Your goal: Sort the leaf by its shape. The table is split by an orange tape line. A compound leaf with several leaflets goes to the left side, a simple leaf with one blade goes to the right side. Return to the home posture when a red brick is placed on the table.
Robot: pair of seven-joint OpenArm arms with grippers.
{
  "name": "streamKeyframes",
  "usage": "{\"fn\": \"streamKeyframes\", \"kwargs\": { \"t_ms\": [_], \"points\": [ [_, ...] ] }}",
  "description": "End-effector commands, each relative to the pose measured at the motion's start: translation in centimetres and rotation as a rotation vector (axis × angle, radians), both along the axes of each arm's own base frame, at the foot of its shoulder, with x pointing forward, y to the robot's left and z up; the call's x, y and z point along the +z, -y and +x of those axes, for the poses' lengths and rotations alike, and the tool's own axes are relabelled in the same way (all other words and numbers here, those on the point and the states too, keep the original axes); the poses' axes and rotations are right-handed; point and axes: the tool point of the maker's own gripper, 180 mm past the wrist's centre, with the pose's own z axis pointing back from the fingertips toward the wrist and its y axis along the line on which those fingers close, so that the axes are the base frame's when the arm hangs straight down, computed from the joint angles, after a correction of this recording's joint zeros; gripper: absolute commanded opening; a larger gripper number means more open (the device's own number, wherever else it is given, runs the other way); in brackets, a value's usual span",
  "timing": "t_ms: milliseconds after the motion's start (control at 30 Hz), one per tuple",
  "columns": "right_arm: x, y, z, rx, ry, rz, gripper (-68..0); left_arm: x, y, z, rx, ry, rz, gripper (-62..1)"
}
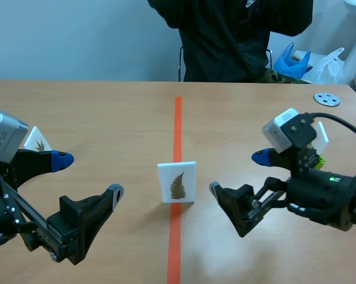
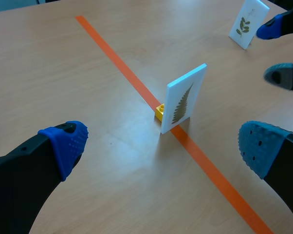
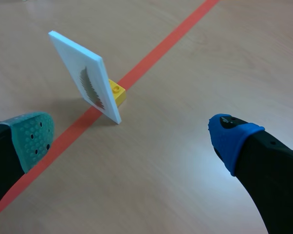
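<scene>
A white card printed with a fern-like compound leaf stands upright on the orange tape line, propped on a small yellow brick. My left gripper is open, low on the left side and a short way from the card. In the left wrist view the card stands ahead of the open gripper, not between its fingers. My right gripper is open on the right side, also apart from the card. From the right wrist the card and brick lie ahead of that gripper.
Another leaf card stands at the far left behind my left arm. A third card with a small sprig stands on the right side, behind my right arm. A grey disc lies at the back right. A person in black sits across the table.
</scene>
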Motion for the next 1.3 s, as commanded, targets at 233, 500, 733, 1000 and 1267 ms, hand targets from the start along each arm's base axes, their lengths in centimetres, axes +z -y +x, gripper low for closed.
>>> {"fn": "streamKeyframes", "kwargs": {
  "t_ms": [233, 500, 733, 1000, 1267],
  "points": [
    [-1.3, -3.3, 2.6, 0.103, 0.055, -0.019, 0.4, 1.3, 0.4, 0.3, -0.002, 0.035, -0.026, 1.4],
    [-3.3, -7.3, 3.2, 0.164, 0.049, -0.035, 0.4, 1.3, 0.4, 0.3, -0.002, 0.035, -0.026, 1.4],
    [-4.9, -9.7, 2.6, 0.195, 0.044, -0.069, -11.9, 1.3, 0.4, 0.3, -0.002, 0.035, -0.026, 1.4],
    [-5.4, -10.5, 2.1, 0.218, 0.066, -0.107, -32.4, 1.3, 0.4, 0.3, -0.002, 0.035, -0.026, 1.4],
    [-5.3, -10.3, 2.4, 0.199, 0.073, -0.114, -45.5, 1.3, 0.4, 0.3, -0.002, 0.035, -0.026, 1.4]
  ]
}}
